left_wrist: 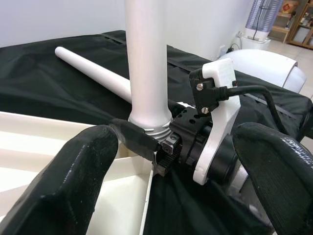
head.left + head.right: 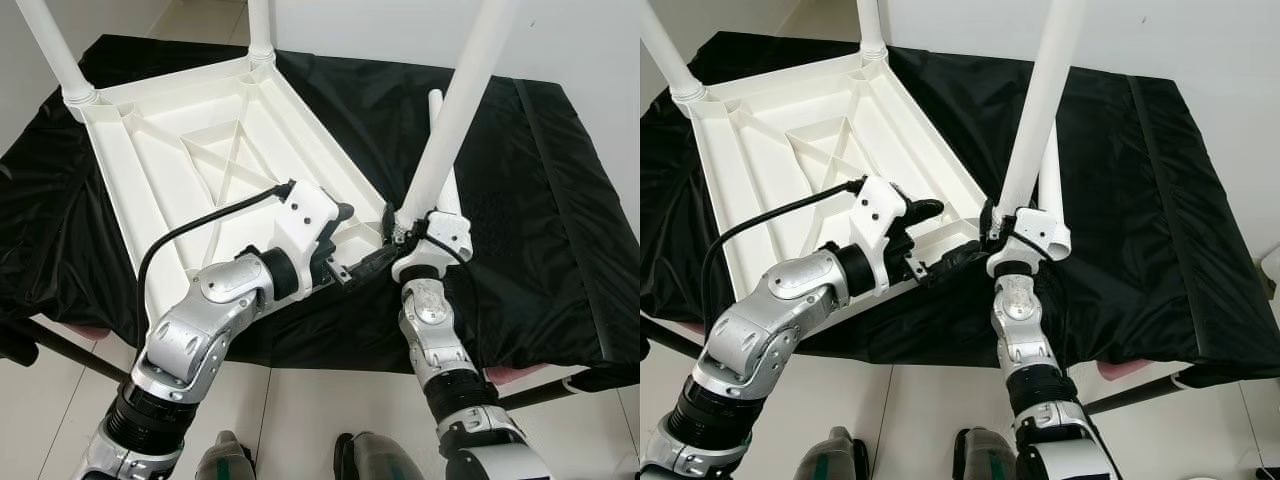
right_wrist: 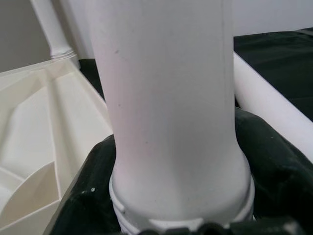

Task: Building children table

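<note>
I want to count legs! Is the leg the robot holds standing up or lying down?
Standing up, leaning a little. The right gripper clamps the leg near its threaded bottom, at the tabletop's corner.

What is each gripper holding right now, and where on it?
Right gripper clamps the white table leg just above its threaded bottom end. Left gripper is open, holding nothing.

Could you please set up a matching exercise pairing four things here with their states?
1. tabletop
2. right gripper
3. spare leg
4. left gripper

a. lying flat on the black cloth
b. upside down, ribs showing
c. shut on a leg at the near corner
d. open, by that leg's base

Pairs: 1-b, 2-c, 3-a, 4-d
</note>
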Robot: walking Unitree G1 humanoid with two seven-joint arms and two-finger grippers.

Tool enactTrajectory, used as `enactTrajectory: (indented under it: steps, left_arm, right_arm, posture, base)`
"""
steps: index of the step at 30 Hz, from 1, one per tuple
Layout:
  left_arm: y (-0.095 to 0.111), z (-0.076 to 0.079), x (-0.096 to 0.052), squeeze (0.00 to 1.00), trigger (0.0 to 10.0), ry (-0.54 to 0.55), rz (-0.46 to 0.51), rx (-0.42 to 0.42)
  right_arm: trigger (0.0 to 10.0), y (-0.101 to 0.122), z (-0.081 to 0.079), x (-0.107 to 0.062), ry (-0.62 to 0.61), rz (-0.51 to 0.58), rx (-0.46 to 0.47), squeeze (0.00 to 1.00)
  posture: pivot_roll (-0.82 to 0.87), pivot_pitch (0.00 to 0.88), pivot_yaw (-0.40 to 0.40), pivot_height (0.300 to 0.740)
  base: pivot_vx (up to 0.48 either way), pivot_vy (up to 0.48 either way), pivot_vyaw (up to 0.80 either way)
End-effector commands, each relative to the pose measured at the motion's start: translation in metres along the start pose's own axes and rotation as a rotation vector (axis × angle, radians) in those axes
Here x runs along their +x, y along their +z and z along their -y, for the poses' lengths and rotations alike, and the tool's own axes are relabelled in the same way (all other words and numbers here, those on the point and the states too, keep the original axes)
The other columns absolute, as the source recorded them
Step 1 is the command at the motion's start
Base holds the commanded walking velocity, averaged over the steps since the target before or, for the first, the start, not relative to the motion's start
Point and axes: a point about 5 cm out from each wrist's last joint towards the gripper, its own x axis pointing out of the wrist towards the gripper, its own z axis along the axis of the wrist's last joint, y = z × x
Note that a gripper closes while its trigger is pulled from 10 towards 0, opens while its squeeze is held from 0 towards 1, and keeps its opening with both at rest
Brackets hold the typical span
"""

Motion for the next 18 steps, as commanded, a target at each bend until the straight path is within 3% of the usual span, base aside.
enactTrajectory:
  steps: [1, 9, 18]
  left_arm:
    - [-0.001, 0.001, 0.002, 0.0, 10.0, -0.003, -0.001, 0.002]
    - [-0.001, 0.002, 0.002, 0.0, 10.0, -0.007, -0.001, 0.0]
    - [-0.001, 0.003, 0.004, 0.0, 10.0, -0.012, 0.0, -0.002]
  right_arm:
    - [0.0, -0.004, 0.001, -0.002, 0.033, -0.024, 0.023, 0.0]
    - [0.0, -0.002, 0.023, -0.004, 0.114, -0.03, 0.025, 0.0]
    - [0.0, 0.01, 0.03, 0.001, 0.187, 0.002, 0.062, 0.0]
  posture:
    - [-0.03, 0.055, -0.01, 0.74]
    - [-0.04, 0.054, -0.004, 0.74]
    - [-0.05, 0.06, -0.002, 0.74]
  base:
    - [0.0, 0.0, 0.0]
    - [0.0, 0.0, 0.0]
    - [0.0, 0.0, 0.0]
